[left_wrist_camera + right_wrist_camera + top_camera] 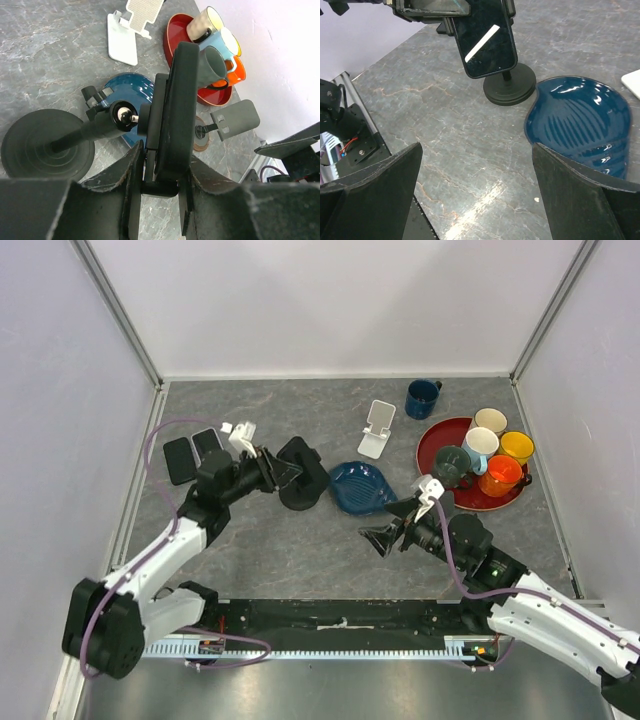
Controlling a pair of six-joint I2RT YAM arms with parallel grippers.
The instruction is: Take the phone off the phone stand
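A black phone (181,95) sits edge-on in a black phone stand (48,146) with a round base and a ball-joint cradle. My left gripper (162,167) is shut across the phone's lower end, one finger on the cradle's back and one on the phone's face. In the top view the left gripper (281,472) meets the phone (298,454) and stand (305,496) at table centre-left. The right wrist view shows the phone's dark screen (485,37) above the stand base (510,91). My right gripper (476,150) is open and empty, high over bare table; in the top view it (386,533) is to the right of the stand.
A blue ribbed dish (360,487) lies right of the stand. A white phone stand (377,428) is behind it. A red tray (432,438) holds several mugs; a dark blue mug (422,397) stands behind. Two dark phones (192,453) lie flat at the left.
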